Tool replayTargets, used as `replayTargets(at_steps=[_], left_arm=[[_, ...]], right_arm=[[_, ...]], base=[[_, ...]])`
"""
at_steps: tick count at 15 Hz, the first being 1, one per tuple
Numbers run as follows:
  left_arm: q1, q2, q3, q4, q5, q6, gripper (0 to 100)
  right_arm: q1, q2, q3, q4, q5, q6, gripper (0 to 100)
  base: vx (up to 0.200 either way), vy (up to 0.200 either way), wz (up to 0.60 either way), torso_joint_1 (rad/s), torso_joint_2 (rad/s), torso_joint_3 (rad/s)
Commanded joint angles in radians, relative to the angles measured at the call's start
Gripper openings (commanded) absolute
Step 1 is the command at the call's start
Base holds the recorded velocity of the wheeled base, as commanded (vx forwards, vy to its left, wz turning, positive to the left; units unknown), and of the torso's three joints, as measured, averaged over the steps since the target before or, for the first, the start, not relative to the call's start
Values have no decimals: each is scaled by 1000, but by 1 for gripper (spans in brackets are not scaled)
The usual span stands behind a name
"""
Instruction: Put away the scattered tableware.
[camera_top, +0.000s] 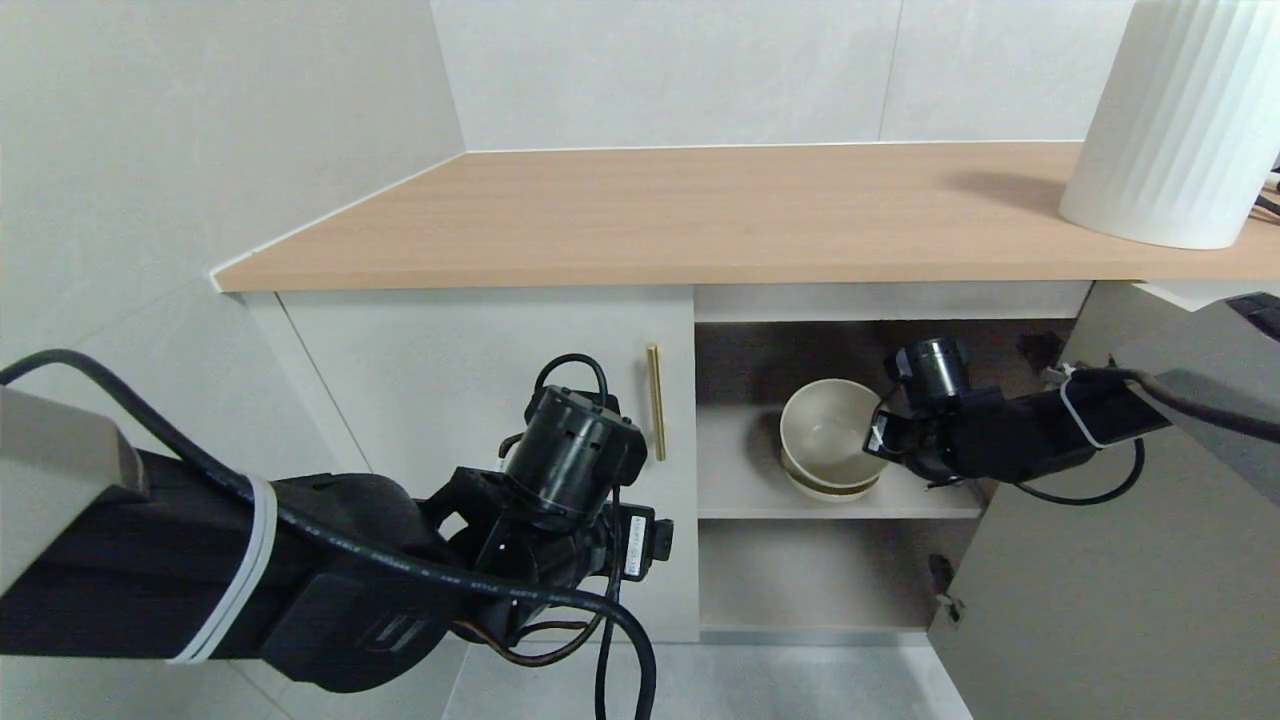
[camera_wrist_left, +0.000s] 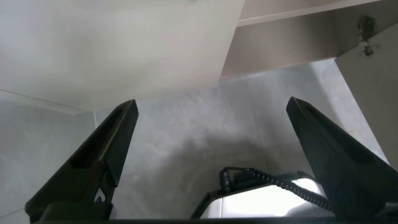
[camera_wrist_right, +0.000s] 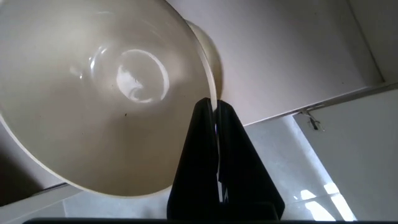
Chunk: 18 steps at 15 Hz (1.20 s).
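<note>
A cream bowl tilts inside the open cabinet, over a second bowl resting on the middle shelf. My right gripper is shut on the tilted bowl's rim; in the right wrist view the fingers pinch the rim of the bowl, with the lower bowl's edge behind. My left gripper is open and empty, pointing at the grey floor, low in front of the closed left cabinet door.
The right cabinet door stands swung open beside my right arm. A gold handle runs down the closed door. A white ribbed container stands on the wooden countertop. The lower shelf is bare.
</note>
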Motion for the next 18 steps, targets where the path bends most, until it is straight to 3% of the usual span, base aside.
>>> replayTargets(at_steps=[1, 15, 16, 18], left_arm=[[0, 0, 0, 0, 0, 0, 100], [0, 1, 0, 0, 1, 0, 100], [0, 3, 0, 0, 0, 0, 100], [0, 3, 0, 0, 0, 0, 100]], right_arm=[[-2, 26, -14, -1, 0, 0, 0], [-4, 67, -36, -1, 0, 0, 0], [-2, 67, -36, -1, 0, 0, 100], [0, 66, -36, -2, 1, 1, 100]], base=[[0, 0, 0, 0, 0, 0], [0, 0, 0, 0, 0, 0], [0, 0, 0, 0, 0, 0], [0, 0, 0, 0, 0, 0]])
